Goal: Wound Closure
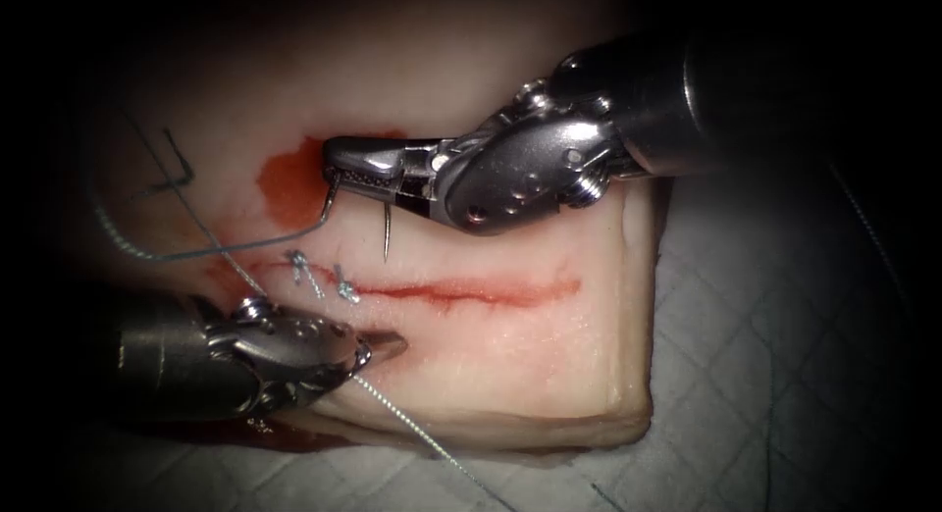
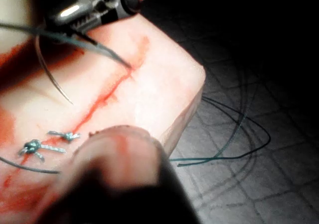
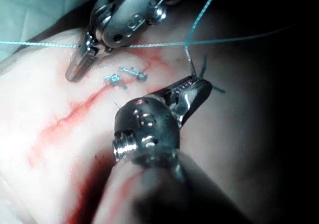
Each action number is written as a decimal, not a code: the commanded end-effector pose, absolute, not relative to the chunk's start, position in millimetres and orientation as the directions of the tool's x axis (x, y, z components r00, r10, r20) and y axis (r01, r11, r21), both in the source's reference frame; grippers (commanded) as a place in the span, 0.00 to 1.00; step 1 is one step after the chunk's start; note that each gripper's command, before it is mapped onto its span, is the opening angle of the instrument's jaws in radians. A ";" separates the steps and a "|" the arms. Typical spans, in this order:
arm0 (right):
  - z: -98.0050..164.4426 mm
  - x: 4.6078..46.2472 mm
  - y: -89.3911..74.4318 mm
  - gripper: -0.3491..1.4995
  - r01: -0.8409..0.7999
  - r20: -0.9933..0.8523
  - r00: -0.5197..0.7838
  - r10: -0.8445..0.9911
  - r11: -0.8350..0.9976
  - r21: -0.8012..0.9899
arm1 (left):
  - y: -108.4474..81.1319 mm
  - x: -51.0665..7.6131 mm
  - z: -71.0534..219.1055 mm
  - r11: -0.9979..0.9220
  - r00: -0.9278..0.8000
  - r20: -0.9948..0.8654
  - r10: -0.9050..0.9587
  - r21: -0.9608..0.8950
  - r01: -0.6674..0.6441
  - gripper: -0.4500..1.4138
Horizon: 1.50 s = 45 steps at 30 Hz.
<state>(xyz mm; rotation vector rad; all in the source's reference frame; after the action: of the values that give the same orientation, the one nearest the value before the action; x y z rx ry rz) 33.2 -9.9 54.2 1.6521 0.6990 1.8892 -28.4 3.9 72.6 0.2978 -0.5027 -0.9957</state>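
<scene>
The right tool [image 1: 336, 161] reaches in over the tissue [image 1: 549, 365] above the cut [image 1: 471, 291], jaws shut on the curved needle [image 1: 387, 232] near mid-curve. The needle's tip points down just above the tissue and is not in it. Thread [image 1: 196, 252] trails left from the needle's other end. Below the cut sits the left tool [image 1: 392, 345] with jaws shut; a taut strand [image 1: 412, 424] runs under it, and I cannot tell whether it is gripped. In the right wrist view, the right tool [image 3: 194, 90] lies beside the cut [image 3: 75, 114], with the left tool [image 3: 77, 67] beyond.
Two knotted stitches [image 1: 299, 267] [image 1: 343, 288] with short cut ends close the left end of the cut. Red fluid [image 1: 289, 183] stains the tissue at the upper left. Loose thread [image 2: 239, 149] loops on the grey cloth [image 1: 765, 375] beside the tissue's edge.
</scene>
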 end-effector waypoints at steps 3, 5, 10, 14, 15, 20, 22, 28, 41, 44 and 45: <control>54.6 34.3 -9.7 0.00 -0.062 0.708 -0.112 0.698 -0.716 0.696 | 3.3 -28.9 73.6 0.521 0.460 0.247 -0.853 0.447 0.727 0.00; 54.6 34.4 -9.8 0.00 -0.062 0.707 -0.112 0.698 -0.715 0.696 | 3.0 -28.9 74.0 0.523 0.465 0.242 -0.852 0.444 0.728 0.00; 54.6 34.5 -10.0 0.00 -0.066 0.706 -0.111 0.699 -0.714 0.697 | 2.7 -28.8 74.3 0.525 0.471 0.234 -0.850 0.441 0.728 0.00; 54.8 34.6 -10.3 0.00 -0.096 0.697 -0.115 0.708 -0.706 0.702 | 2.7 -28.7 74.2 0.525 0.471 0.234 -0.850 0.441 0.728 0.00; 54.8 34.6 -10.3 0.00 -0.108 0.692 -0.116 0.712 -0.702 0.704 | 2.8 -28.7 74.2 0.525 0.472 0.234 -0.850 0.442 0.728 0.00; 55.3 34.5 -10.4 0.00 -0.113 0.689 -0.123 0.714 -0.700 0.705 | 3.0 -28.6 73.8 0.524 0.472 0.231 -0.851 0.445 0.727 0.00; 55.5 34.5 -10.4 0.00 -0.119 0.688 -0.124 0.715 -0.699 0.705 | 3.0 -28.6 73.7 0.523 0.472 0.230 -0.851 0.445 0.727 0.00; 55.7 34.5 -10.5 0.00 -0.128 0.682 -0.128 0.720 -0.694 0.709 | 3.1 -28.5 73.6 0.523 0.472 0.230 -0.851 0.446 0.726 0.00; 56.3 34.7 -11.2 0.00 -0.138 0.676 -0.127 0.725 -0.688 0.712 | 3.6 -28.3 73.1 0.521 0.472 0.226 -0.852 0.450 0.725 0.00; 56.4 34.8 -11.5 0.00 -0.139 0.675 -0.125 0.727 -0.686 0.714 | 3.7 -28.2 72.9 0.521 0.474 0.222 -0.852 0.451 0.725 0.00; 56.5 34.9 -11.5 0.00 -0.142 0.674 -0.126 0.728 -0.686 0.714 | 3.8 -28.1 72.9 0.521 0.474 0.221 -0.852 0.451 0.725 0.00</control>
<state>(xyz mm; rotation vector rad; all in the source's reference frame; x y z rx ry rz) 33.9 -11.8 56.1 1.5402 0.6528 1.8747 -27.5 3.9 72.4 0.3150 -0.4487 -0.9837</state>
